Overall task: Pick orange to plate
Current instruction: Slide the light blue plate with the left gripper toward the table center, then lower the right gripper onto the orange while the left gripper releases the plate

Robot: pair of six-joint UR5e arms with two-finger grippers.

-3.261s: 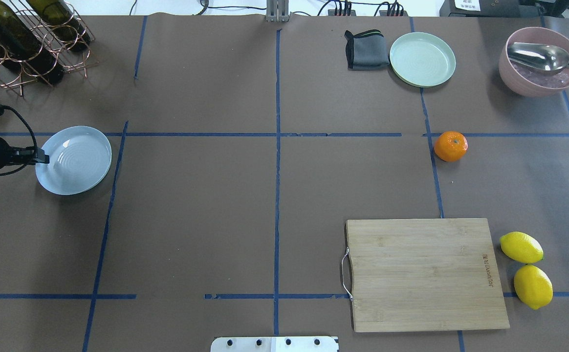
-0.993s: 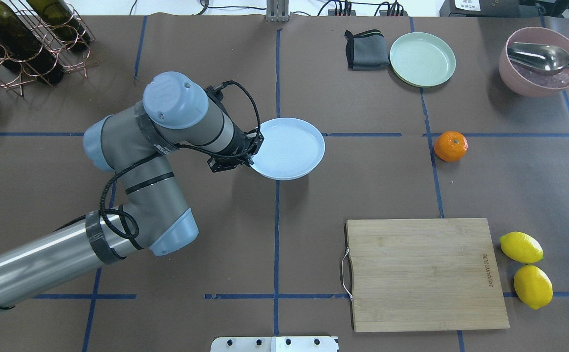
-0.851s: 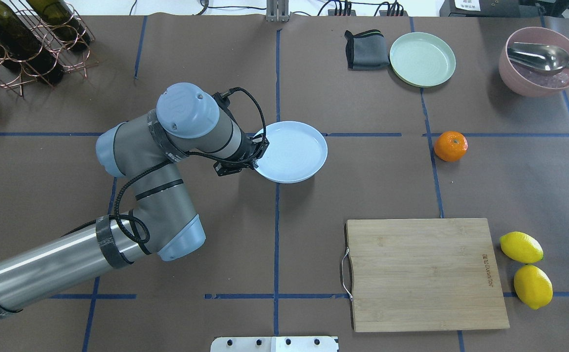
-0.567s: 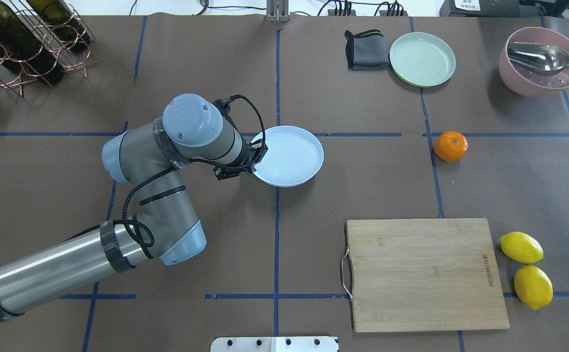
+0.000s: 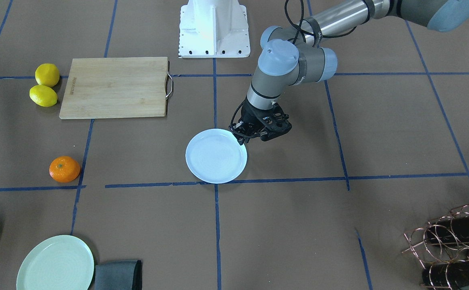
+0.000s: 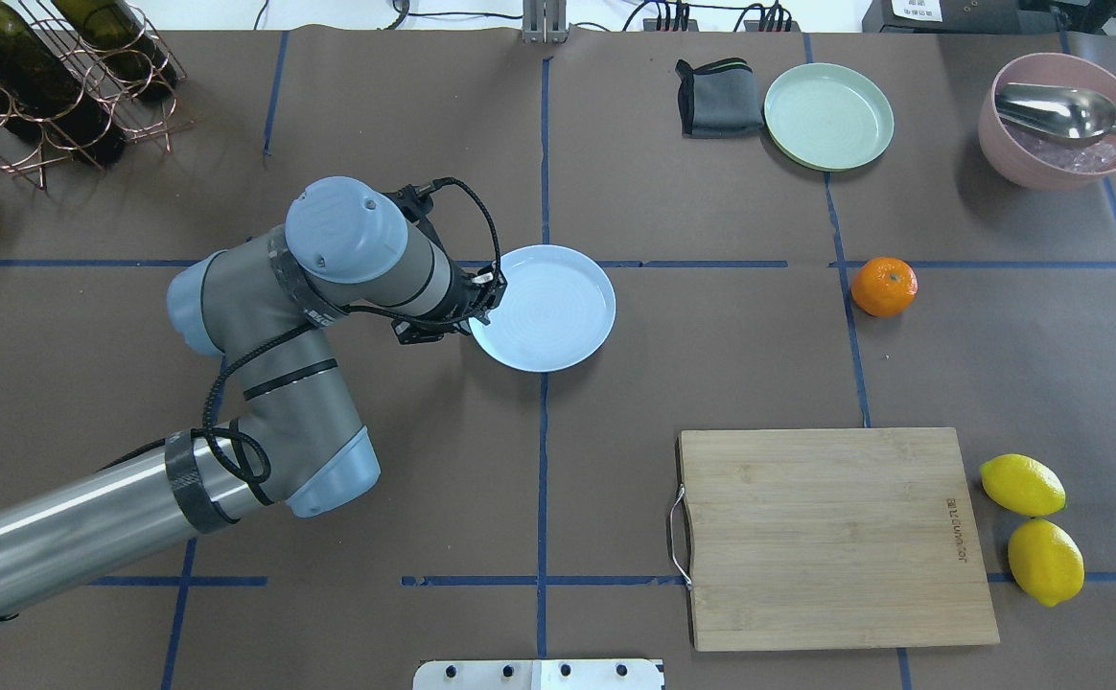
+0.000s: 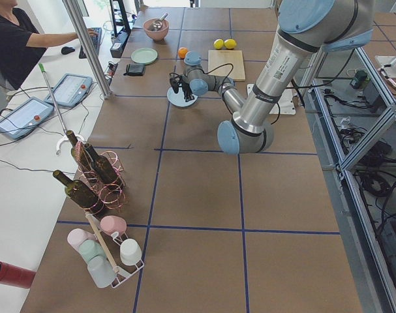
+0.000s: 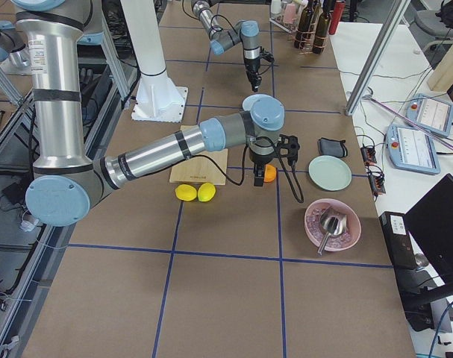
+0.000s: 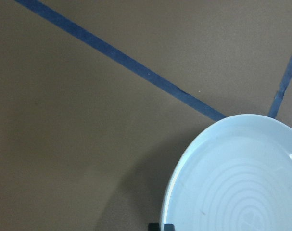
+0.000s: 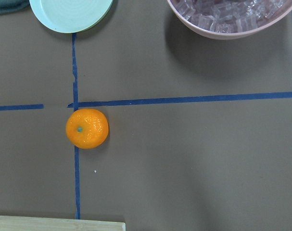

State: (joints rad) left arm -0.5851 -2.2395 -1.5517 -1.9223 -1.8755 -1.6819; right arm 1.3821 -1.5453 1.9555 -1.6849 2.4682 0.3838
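Note:
The orange [image 6: 884, 287] lies on the table right of centre, next to a blue tape line, with nothing touching it; it also shows as the orange [image 5: 64, 169] and from straight above as the orange [image 10: 87, 128]. The pale blue plate [image 6: 544, 307] lies at the table's centre. My left gripper [image 6: 481, 299] is shut on the plate's left rim, seen too at my left gripper [image 5: 240, 135]. My right gripper [image 8: 256, 177] hangs high over the orange's area. It shows only in the exterior right view, and it is open.
A mint-green plate [image 6: 828, 116] and a grey cloth [image 6: 716, 98] are at the far right. A pink bowl [image 6: 1061, 120] holds a metal scoop. A cutting board [image 6: 836, 537] and two lemons [image 6: 1023, 484] lie near right. A bottle rack [image 6: 50, 77] is far left.
My left arm carried the plate from the table's left side to the centre, then shifted it slightly left and set it lower. A dark part has appeared at the overhead view's right edge.

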